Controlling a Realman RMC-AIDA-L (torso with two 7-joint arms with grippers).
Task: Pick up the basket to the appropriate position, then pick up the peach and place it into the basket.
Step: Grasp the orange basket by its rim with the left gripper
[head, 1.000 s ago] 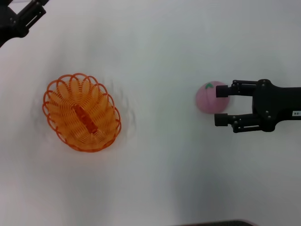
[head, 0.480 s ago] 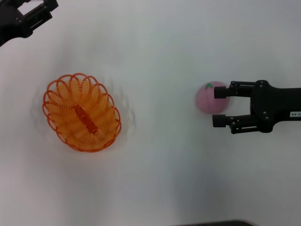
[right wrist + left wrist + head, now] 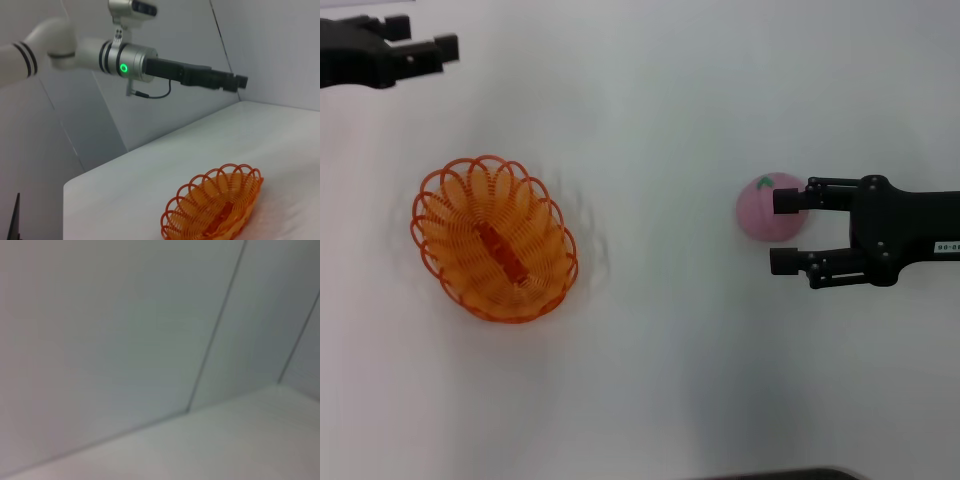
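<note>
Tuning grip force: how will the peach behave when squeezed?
The peach is round, so it may roll if nudged off-centre by the open right pincer. It looks soft, probably yielding. Likely light.

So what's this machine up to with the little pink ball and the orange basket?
The right tool is open in the air above the peach, not yet closed on it. The peach sits on the white table. The basket stands empty, well off to the robot's left. The left tool hangs in the air beyond the basket, touching nothing.
</note>
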